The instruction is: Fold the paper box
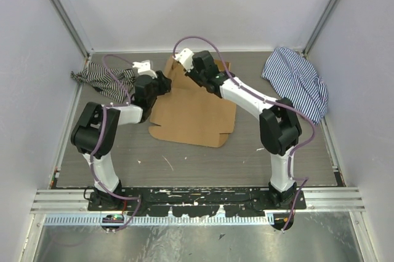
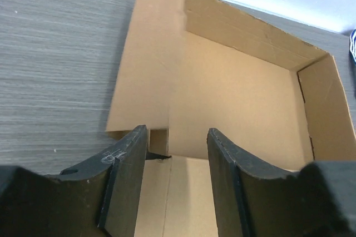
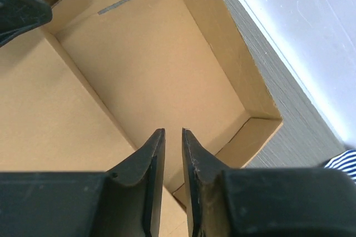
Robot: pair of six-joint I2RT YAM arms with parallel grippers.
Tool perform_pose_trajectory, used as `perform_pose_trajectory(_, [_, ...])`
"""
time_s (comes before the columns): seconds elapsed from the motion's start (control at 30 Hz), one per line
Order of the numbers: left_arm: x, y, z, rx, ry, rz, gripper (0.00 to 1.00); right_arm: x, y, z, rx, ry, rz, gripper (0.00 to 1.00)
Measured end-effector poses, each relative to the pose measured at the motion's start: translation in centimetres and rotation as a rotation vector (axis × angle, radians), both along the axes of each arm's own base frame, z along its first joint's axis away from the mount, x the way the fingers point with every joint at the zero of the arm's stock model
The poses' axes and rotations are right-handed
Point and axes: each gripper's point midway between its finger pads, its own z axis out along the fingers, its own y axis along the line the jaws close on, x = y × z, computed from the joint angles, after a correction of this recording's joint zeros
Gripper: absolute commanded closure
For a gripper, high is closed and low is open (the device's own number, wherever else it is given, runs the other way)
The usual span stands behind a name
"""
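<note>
so, closest to the arm bases first: the table (image 1: 203, 163) is grey woodgrain, and the paper box (image 1: 197, 120) lies in the middle of it; the box's near part is a flat panel with a couple of small notches along its front edge; past that panel the far half is stood up into a shallow tray with walls, but from above most of the tray is hidden under the two wrists, so you only really see it on the wrist cams; the left gripper (image 2: 178, 131) hangs over the tray's near left corner, released, fingers (image 2: 125, 176) clearly apart with bare cardboard between them; the tray's left wall looks splayed outward rather than upright, and there's a small tab right by the left fingertip, touching or not i can't say; the right gripper (image 3: 173, 132) sits over the crease where panel meets tray, near the middle of the box's width, fingers squeezed almost together with just a slit left; can't tell if any cardboard is pinched in there; furthest back, a crumpled striped cloth (image 1: 101, 77) lies left of the box, partly behind the left arm's cable, and a bigger striped cloth (image 1: 298, 80) lies off to the box's right, well apart; the right wrist cam only catches a sliver of it.
</note>
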Motion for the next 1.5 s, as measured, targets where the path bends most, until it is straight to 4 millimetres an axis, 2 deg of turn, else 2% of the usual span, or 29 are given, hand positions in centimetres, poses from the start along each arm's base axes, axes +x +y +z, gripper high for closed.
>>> perform_pose_trajectory(0.1, [0.6,0.0,0.5,0.016,0.018,0.007,0.40,0.9,-1.0,0.6,0.091,0.036,-0.053,0.73])
perform_pose_trajectory(0.13, [0.9,0.0,0.7,0.026,0.035,0.016,0.40,1.3,-1.6,0.9,0.126,0.050,-0.082,0.69])
perform_pose_trajectory(0.2, [1.7,0.5,1.3,0.049,0.070,0.043,0.39,2.2,-3.1,1.4,0.201,0.077,-0.156,0.51])
perform_pose_trajectory(0.27, [2.6,1.2,2.5,0.059,0.094,0.073,0.37,3.4,-5.2,2.1,0.300,0.107,-0.247,0.42])
perform_pose_trajectory(0.3, [3.1,1.6,3.3,0.057,0.114,0.088,0.37,4.0,-6.5,2.4,0.353,0.126,-0.292,0.34])
perform_pose_trajectory(0.33, [3.7,2.3,4.1,0.050,0.126,0.105,0.38,4.5,-7.5,2.6,0.399,0.145,-0.326,0.09])
perform_pose_trajectory(0.37, [4.4,3.2,5.2,0.033,0.141,0.124,0.39,5.0,-8.8,2.8,0.467,0.178,-0.360,0.01])
perform_pose_trajectory(0.4, [5.2,4.2,6.3,0.010,0.143,0.145,0.39,5.6,-9.9,3.0,0.547,0.215,-0.392,0.00])
perform_pose_trajectory(0.5, [7.8,7.3,9.8,-0.069,0.131,0.188,0.39,7.8,-13.1,3.2,0.750,0.308,-0.447,0.00])
perform_pose_trajectory(0.57, [9.1,8.9,10.4,-0.096,0.137,0.206,0.40,9.3,-15.7,1.9,0.816,0.351,-0.515,0.00])
perform_pose_trajectory(0.63, [10.1,9.4,9.7,-0.111,0.172,0.198,0.42,9.8,-17.0,-0.1,0.838,0.402,-0.572,0.00])
perform_pose_trajectory(0.73, [10.8,8.0,6.3,-0.117,0.267,0.146,0.43,9.2,-16.2,-3.4,0.841,0.510,-0.618,0.00])
perform_pose_trajectory(0.83, [10.0,6.6,2.2,-0.114,0.387,0.096,0.43,8.2,-14.7,-5.7,0.827,0.597,-0.634,0.00])
perform_pose_trajectory(0.9, [9.5,5.9,0.1,-0.109,0.456,0.071,0.43,7.7,-14.0,-6.9,0.818,0.635,-0.638,0.00])
perform_pose_trajectory(1.0, [9.0,5.4,-1.7,-0.103,0.517,0.053,0.43,7.1,-13.2,-7.7,0.809,0.676,-0.635,0.09])
perform_pose_trajectory(1.03, [8.9,5.4,-1.9,-0.102,0.527,0.052,0.43,7.0,-13.0,-7.9,0.811,0.684,-0.633,0.11])
perform_pose_trajectory(1.17, [8.9,5.5,-2.0,-0.102,0.530,0.054,0.43,6.9,-13.0,-8.3,0.812,0.696,-0.637,0.35])
perform_pose_trajectory(1.5, [9.3,4.9,-2.7,-0.116,0.538,0.026,0.43,6.9,-13.4,-11.2,0.755,0.737,-0.679,0.47])
